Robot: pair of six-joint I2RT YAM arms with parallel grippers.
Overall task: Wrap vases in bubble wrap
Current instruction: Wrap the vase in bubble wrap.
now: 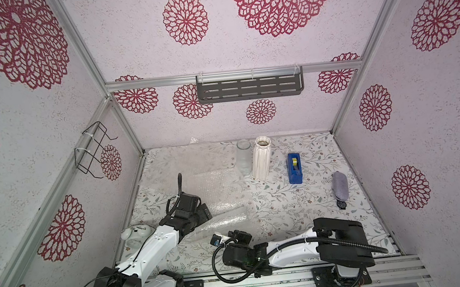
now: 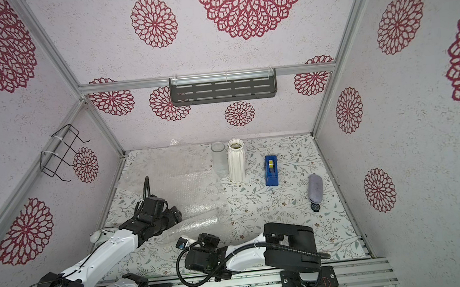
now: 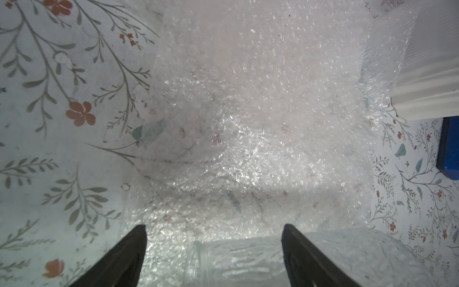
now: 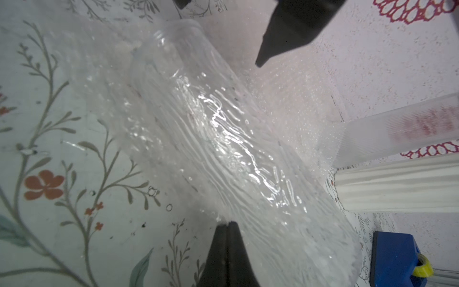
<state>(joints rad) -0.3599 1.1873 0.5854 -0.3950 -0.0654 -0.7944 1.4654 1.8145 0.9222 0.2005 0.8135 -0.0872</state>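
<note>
A clear glass vase (image 1: 224,221) (image 4: 211,136) lies on its side on a sheet of bubble wrap (image 1: 215,185) (image 3: 248,99), near the front of the table. My left gripper (image 3: 214,231) is open, and its fingers (image 3: 139,238) straddle the lying vase's mouth (image 3: 236,261). My right gripper (image 4: 227,223) is shut, its tips pinching the wrap's near edge beside the vase. In both top views a second clear vase (image 1: 244,157) (image 2: 219,159) and a white ribbed vase (image 1: 262,158) (image 2: 237,160) stand upright at the back.
A blue tape dispenser (image 1: 295,168) stands right of the white vase. A grey pouch (image 1: 341,183) and a watch (image 1: 342,204) lie at the right edge. A white alarm clock (image 1: 134,234) sits behind my left arm. More bubble wrap (image 1: 184,157) lies at the back left.
</note>
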